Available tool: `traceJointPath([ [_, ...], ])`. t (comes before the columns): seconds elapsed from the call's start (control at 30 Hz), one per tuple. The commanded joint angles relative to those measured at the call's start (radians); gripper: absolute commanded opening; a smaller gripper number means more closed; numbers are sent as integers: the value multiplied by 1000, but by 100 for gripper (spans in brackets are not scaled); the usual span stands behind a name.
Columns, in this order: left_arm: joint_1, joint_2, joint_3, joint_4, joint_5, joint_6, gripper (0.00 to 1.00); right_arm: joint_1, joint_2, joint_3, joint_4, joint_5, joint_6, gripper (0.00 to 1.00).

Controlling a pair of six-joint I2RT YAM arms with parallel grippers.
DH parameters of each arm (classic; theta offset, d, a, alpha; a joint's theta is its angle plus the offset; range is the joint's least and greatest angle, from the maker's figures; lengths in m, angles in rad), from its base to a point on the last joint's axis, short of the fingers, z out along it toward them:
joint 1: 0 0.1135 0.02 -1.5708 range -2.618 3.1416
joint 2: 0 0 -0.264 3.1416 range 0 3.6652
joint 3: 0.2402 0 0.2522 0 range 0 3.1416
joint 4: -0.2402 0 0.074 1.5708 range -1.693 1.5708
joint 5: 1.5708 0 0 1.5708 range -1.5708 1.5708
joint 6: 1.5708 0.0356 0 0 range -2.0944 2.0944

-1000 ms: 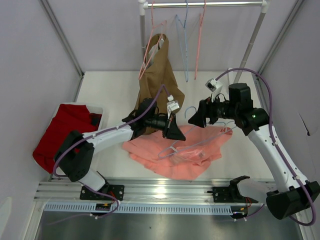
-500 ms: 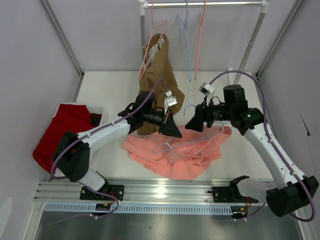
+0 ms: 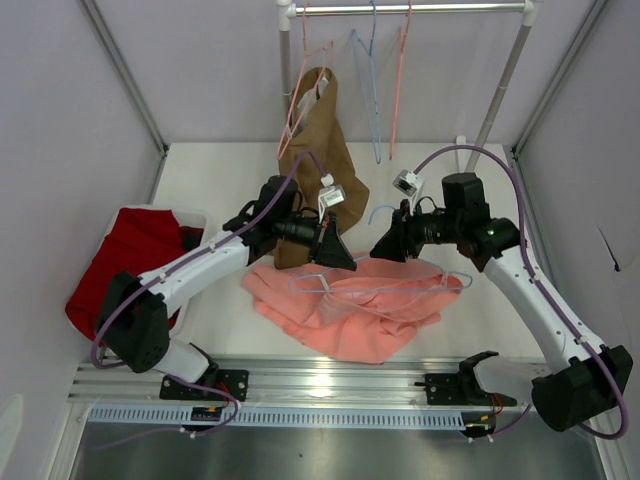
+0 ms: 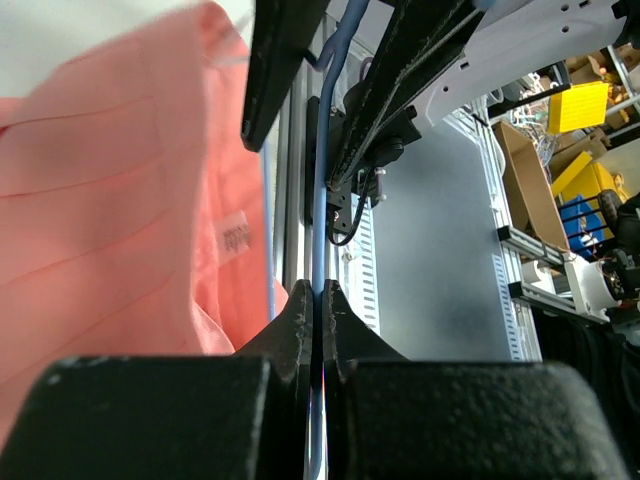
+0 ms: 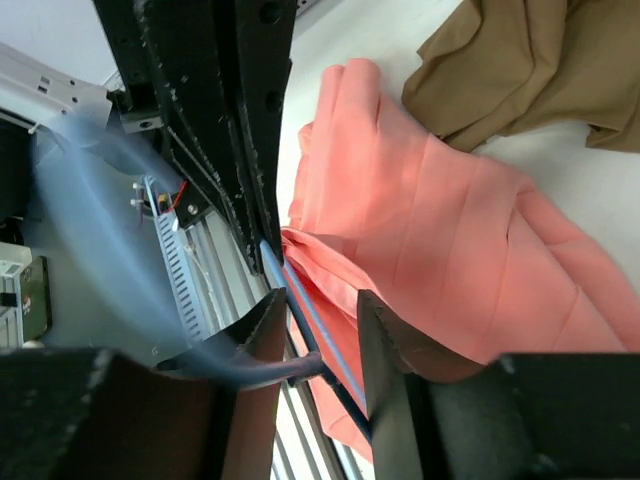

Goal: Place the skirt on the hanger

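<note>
Left gripper [image 3: 338, 258] is clenched on the hanger [image 3: 306, 281]. In the left wrist view the two fingertips [image 4: 296, 318] are pressed together at the gripper [image 4: 318, 300], with the pale-blue wire [image 4: 318, 200] pinched between them and running straight up out of the tips.

Right gripper [image 3: 383, 247]: fingers [image 5: 262, 318] sit visibly apart in the right wrist view. The hanger wire [image 5: 300, 303] passes diagonally through the gap at the gripper [image 5: 318, 320], and the blurred hook curves in from the left. Can't tell whether the pads are actually bearing on it.

Both grippers face each other over the far edge of the skirt [image 3: 350, 320], close together but not touching.

The skirt is a crumpled salmon-pink heap on the counter [image 3: 220, 190], in front of the arm bases at centre. Pleats are readable in both wrist views [image 4: 110, 200] [image 5: 440, 230]. The hanger lies across its upper part: bar spanning left to right over the fabric, hook poking up between the grippers. Fabric isn't threaded on the hanger as far as I can see.

Brown garment [image 3: 315, 150] hangs from the rail [image 3: 420, 8], its lower end just behind the left gripper; it also shows in the right wrist view [image 5: 520, 60] next to the skirt's edge. Pink hangers [image 3: 398, 90] are on the rail. Dark red cloth [image 3: 125, 255] is at the far left, well apart from the skirt.
</note>
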Motion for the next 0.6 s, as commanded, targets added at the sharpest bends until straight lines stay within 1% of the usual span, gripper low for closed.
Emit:
traceJointPath([
  [0.0,13,-53,57,42,32,23,0,9,-32,-32,43,-37,15,37],
  [0.03,13,-53,58,43,31,22,0,9,-41,-38,48,-35,24,33],
  [0.1,13,-51,58,40,26,23,0,9,-52,-48,69,-43,38,32],
  [0.2,13,-56,44,65,17,5,0,10,-80,-61,92,-49,63,26],
  [0.27,15,-65,29,113,11,-17,0,10,-106,-68,103,-38,87,18],
  [0.33,16,-68,24,124,-15,-23,0,9,-129,-81,125,-14,113,9],
  [0.37,16,-71,24,134,-23,-33,0,10,-141,-84,144,-7,139,6],
  [0.4,15,-73,12,147,-29,-44,0,9,-162,-90,157,0,152,1],
  [0.43,15,-76,6,176,-53,-55,0,10,-173,-91,164,5,161,0],
  [0.53,13,-73,6,183,-98,-83,0,9,-202,-84,160,52,188,0],
  [0.57,13,-73,7,180,-122,-92,2,10,-209,-70,140,66,189,0],
])
